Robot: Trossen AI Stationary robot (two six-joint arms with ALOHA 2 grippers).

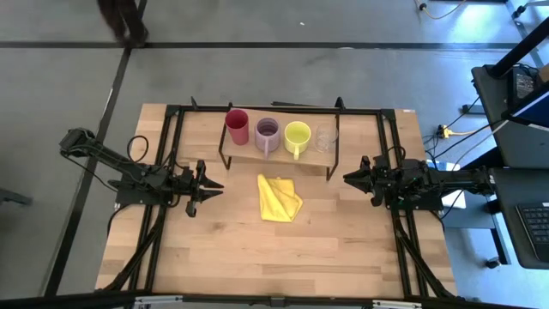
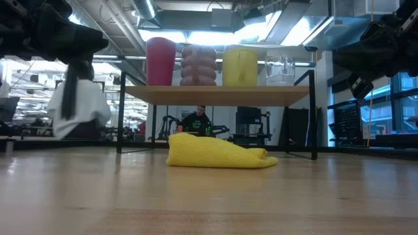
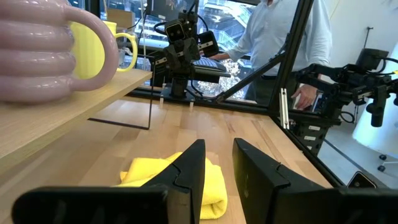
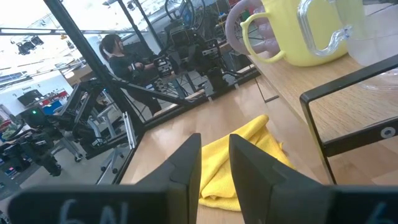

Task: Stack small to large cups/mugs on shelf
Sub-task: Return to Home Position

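Note:
On the shelf (image 1: 279, 151), a light-wood board on thin black legs, several vessels stand in a row on their bases. From left to right they are the magenta-red tumbler (image 1: 237, 126), the purple mug (image 1: 268, 133), the yellow-green mug (image 1: 297, 136) and the clear glass (image 1: 324, 137). In the low view the tumbler (image 2: 160, 62), purple mug (image 2: 198, 65), yellow-green mug (image 2: 240, 66) and glass (image 2: 279, 70) show side by side. My left gripper (image 1: 211, 184) hovers left of the shelf's near side, my right gripper (image 1: 350, 178) right of it. Both are open by a narrow gap and hold nothing.
A crumpled yellow cloth (image 1: 279, 197) lies on the table in front of the shelf, between the two grippers. Black frame rails (image 1: 167, 163) run along the table's left and right sides. A person (image 3: 280, 37) stands beyond the table's edge; another (image 4: 115, 53) is farther off.

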